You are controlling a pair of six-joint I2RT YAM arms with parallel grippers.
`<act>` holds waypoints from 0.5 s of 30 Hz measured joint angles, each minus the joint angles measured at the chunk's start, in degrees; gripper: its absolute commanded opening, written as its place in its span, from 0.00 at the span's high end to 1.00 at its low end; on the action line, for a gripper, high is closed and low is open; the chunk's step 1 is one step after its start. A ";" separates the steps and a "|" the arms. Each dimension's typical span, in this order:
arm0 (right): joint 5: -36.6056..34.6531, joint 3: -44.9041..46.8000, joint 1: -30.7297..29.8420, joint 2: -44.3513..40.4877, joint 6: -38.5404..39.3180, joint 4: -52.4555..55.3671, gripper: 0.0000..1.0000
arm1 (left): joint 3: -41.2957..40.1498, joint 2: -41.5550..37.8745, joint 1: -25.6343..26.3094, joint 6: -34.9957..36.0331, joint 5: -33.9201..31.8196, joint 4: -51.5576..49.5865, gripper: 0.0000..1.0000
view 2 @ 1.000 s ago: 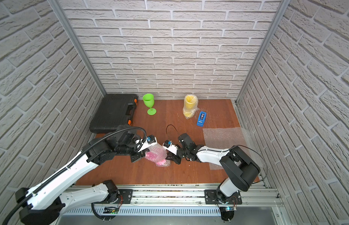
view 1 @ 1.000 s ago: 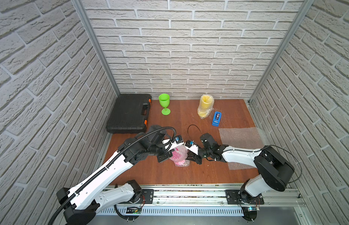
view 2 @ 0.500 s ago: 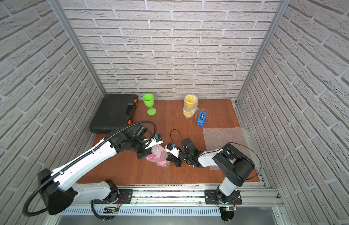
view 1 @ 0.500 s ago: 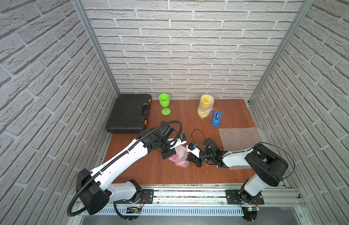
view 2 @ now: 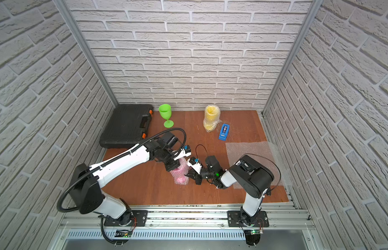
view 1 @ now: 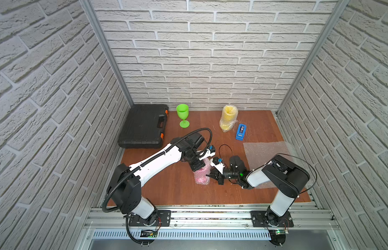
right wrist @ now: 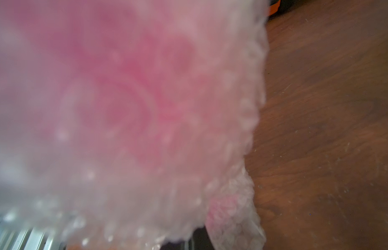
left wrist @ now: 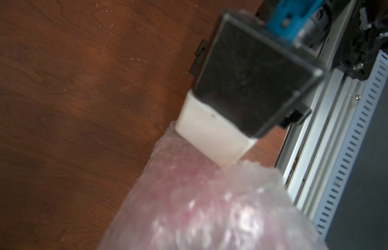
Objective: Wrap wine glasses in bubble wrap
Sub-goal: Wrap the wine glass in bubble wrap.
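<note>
In both top views the neon pink plastic goblet (view 1: 199, 175) (view 2: 179, 175), bundled in clear bubbly plastic wrap (view 1: 203, 182) (view 2: 182, 182), sits midway on the brown wooden surface (view 1: 167, 190) (view 2: 145, 190). The left pincer (view 1: 201, 167) (view 2: 176, 166), pressed together, meets the bundle's top. The right pincer (view 1: 211, 175) (view 2: 189, 175), also pressed together, meets its side.

The left wrist view shows a white fingertip (left wrist: 214, 138) touching the wrap (left wrist: 199, 205); whether a fold is pinched, I cannot tell.

The right wrist view is filled by the blurred pink bundle (right wrist: 123, 97).
</note>
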State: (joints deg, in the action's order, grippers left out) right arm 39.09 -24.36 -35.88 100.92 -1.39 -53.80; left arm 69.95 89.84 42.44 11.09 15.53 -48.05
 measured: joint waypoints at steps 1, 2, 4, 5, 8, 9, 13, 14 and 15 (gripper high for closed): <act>0.00 -0.04 0.07 0.02 -0.26 -0.07 0.97 | 0.61 0.63 0.02 -0.70 -0.55 -0.07 0.85; 0.00 -0.04 0.13 0.02 -0.39 -0.17 0.97 | 1.07 1.14 0.07 -1.01 -1.25 -0.11 0.81; -0.02 -0.07 0.17 0.02 -0.66 -0.50 0.97 | 1.81 1.75 0.07 -2.14 -2.93 -0.46 0.75; -0.02 -0.09 0.17 0.02 -0.79 -0.68 0.97 | 2.14 1.77 0.07 -2.36 -3.80 -0.87 0.71; 0.04 -0.24 0.28 0.13 -1.03 -0.94 0.97 | 2.60 -0.04 0.13 -3.23 -5.97 -2.10 0.60; 0.15 -0.39 0.31 0.17 -1.18 -1.01 0.97 | 2.56 -1.20 0.11 -3.41 -6.73 -2.56 0.57; 0.46 -0.79 0.37 0.57 -1.27 -1.29 0.97 | 2.51 -4.52 0.11 -3.65 -7.78 -4.35 0.50; 0.59 -0.85 0.42 0.59 -1.29 -1.36 0.97 | 2.51 -5.31 0.07 -3.67 -8.00 -4.79 0.50; 0.76 -0.94 0.44 0.61 -1.29 -1.49 0.97 | 2.54 -6.12 0.00 -3.67 -8.07 -5.18 0.50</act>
State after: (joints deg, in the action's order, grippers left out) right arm 39.86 -25.30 -35.44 101.54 -2.68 -55.29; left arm 72.49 83.72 42.44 7.42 7.46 -53.23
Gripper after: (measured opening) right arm 0.050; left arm 0.496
